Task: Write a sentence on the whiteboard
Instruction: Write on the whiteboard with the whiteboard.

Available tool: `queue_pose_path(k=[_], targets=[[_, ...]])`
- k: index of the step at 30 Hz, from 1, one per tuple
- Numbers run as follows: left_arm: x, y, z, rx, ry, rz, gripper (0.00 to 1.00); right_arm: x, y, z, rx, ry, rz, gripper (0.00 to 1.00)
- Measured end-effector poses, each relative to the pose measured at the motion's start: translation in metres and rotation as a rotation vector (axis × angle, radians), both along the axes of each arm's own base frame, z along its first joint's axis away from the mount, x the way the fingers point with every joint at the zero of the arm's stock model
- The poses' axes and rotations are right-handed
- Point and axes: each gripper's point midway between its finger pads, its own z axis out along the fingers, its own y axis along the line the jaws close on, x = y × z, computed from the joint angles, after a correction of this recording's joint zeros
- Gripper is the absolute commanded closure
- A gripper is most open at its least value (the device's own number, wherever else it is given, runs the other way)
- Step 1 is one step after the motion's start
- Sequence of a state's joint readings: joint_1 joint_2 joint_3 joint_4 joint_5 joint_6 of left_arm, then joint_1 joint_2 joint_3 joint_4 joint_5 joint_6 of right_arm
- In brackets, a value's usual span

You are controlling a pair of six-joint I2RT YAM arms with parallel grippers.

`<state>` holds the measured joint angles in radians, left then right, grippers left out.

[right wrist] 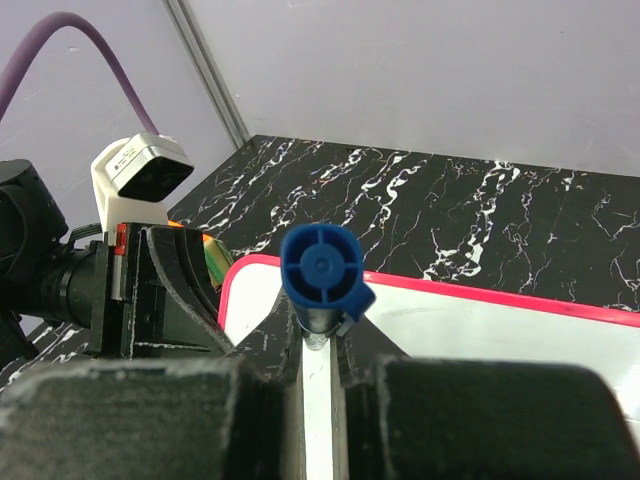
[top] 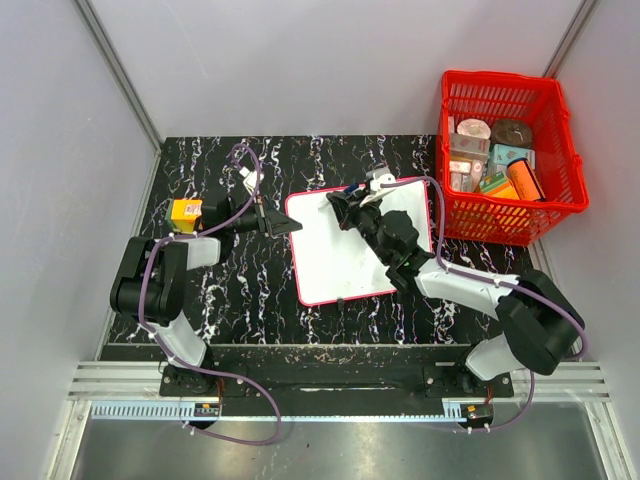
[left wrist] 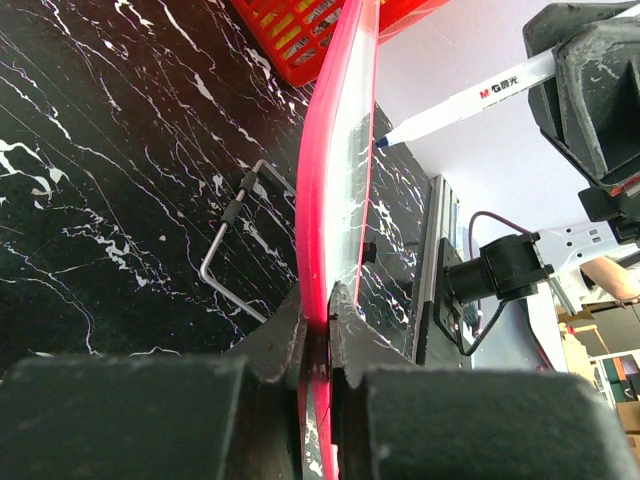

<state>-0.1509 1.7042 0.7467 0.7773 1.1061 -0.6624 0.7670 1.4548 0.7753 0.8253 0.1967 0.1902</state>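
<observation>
Left gripper (left wrist: 318, 312): clamped on whiteboard (left wrist: 336, 150) left edge. Right gripper (right wrist: 320, 345): closed around blue-capped marker (right wrist: 322, 268), over whiteboard's far half. Red basket (top: 505, 78): far right.

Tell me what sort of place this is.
Probably a robotics lab test cell, not a home or office. A left arm and right arm are bolted at the edge of a marbled table, plain panel walls enclose it, and a red basket holds assorted small items.

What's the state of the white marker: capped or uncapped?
Uncapped: the left wrist view shows the white-barrelled marker pen ending in a bare blue tip. Whether it touches the red-framed whiteboard cannot be told.
</observation>
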Motion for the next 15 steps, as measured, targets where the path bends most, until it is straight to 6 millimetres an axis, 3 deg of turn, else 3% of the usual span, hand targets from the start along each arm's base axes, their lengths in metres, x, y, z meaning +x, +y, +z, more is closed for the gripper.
queue_pose_path(k=[15], targets=[[0.000, 0.000, -0.003, 0.000, 0.007, -0.001, 1.00, 0.007, 0.000, -0.014, -0.021, 0.028, -0.030, 1.00]])
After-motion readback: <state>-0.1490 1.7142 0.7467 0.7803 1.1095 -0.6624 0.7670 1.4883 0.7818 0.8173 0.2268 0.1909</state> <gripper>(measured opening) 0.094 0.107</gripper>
